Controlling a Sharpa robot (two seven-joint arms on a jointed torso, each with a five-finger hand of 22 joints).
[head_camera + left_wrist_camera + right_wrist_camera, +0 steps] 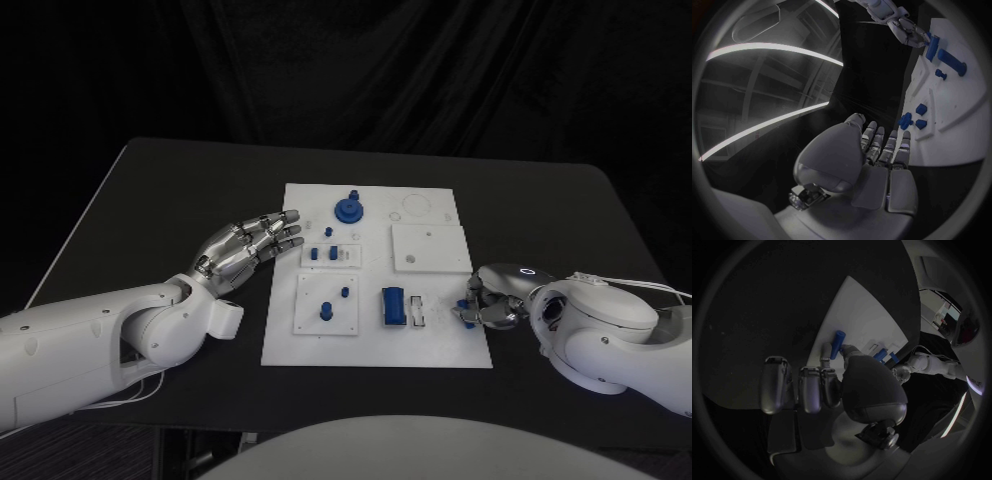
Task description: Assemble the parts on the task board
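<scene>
Your right hand sits at the task board's four o'clock edge, fingers curled beside the blue block; it grips a small blue part. Your left hand waits spread and empty at nine o'clock, probably keeping clear.

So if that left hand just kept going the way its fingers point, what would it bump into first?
Probably the small blue parts near the task board's left edge, just ahead of the left hand's fingers; height above the board is unclear.

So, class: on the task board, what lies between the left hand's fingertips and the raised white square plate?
In the head view, two small blue parts stand side by side between the left hand and the square plate, on the task board.
</scene>
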